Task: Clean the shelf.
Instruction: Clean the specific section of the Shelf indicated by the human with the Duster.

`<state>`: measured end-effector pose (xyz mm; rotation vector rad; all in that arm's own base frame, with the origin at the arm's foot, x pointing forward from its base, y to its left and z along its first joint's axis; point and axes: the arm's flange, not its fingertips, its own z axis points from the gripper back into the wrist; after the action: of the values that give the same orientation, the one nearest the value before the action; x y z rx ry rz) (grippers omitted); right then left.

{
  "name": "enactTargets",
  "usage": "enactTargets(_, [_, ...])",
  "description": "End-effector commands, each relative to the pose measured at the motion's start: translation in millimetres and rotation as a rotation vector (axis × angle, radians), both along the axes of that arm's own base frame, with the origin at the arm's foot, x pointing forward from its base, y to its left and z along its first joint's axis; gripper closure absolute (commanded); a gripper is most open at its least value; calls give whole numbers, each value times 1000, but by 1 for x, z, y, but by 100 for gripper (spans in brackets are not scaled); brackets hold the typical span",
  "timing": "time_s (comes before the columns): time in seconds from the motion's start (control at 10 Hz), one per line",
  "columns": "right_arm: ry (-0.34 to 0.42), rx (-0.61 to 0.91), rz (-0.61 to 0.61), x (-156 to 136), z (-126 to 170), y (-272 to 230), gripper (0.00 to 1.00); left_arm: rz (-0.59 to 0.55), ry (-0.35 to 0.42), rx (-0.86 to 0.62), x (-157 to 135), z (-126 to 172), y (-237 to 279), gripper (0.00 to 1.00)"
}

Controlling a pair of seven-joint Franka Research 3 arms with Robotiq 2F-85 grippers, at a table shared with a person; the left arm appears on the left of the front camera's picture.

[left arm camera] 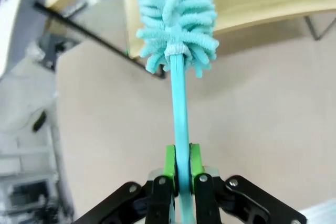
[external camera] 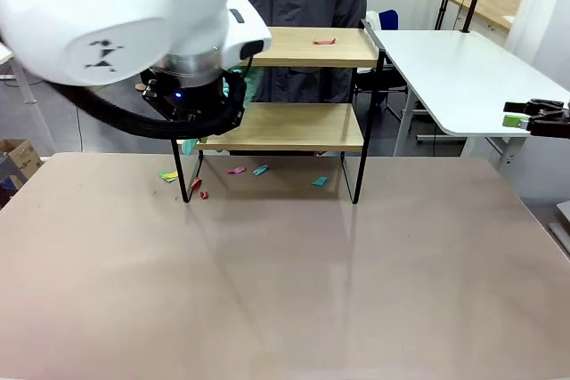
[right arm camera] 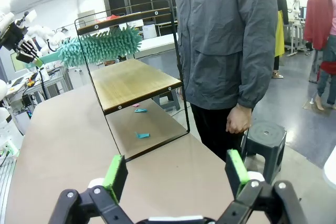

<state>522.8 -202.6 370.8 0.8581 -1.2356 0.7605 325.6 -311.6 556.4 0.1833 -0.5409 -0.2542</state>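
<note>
The shelf [external camera: 280, 126] stands at the far middle of the beige table [external camera: 285, 291], its two wooden boards in a thin black frame. A red scrap [external camera: 324, 41] lies on the shelf's top board, and several teal, pink and red paper scraps [external camera: 260, 169] are scattered on the tabletop under and just in front of the shelf. At the shelf's left end, a teal duster [right arm camera: 100, 45] pokes its fluffy head in between the two boards; the left gripper [left arm camera: 179, 163] is clamped tight on the duster's handle. Just behind the shelf stands a person [right arm camera: 226, 40] in a grey jacket. Well to the right of the shelf, the right gripper [external camera: 517, 115] hangs with jaws spread wide, holding nothing.
</note>
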Motion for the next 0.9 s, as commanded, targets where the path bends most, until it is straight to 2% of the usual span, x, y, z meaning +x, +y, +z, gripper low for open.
enactTargets(0.0, [-7,-1,1,1,4,2,0,-247,33,-111,-7,-7,40,87])
enactTargets(0.2, [-7,-1,1,1,4,2,0,-482,10,-269,-11,-4,67,87])
enactTargets(0.3, [-7,-1,1,1,4,2,0,-597,20,-339,-8,-4,81,87])
enactTargets(0.4, [-7,-1,1,1,4,2,0,-720,72,-331,-8,-4,93,87])
enactTargets(0.6, [-7,-1,1,1,4,2,0,-782,123,-309,-12,8,113,87])
enactTargets(0.8, [-7,-1,1,1,4,2,0,-805,181,-181,-14,26,132,87])
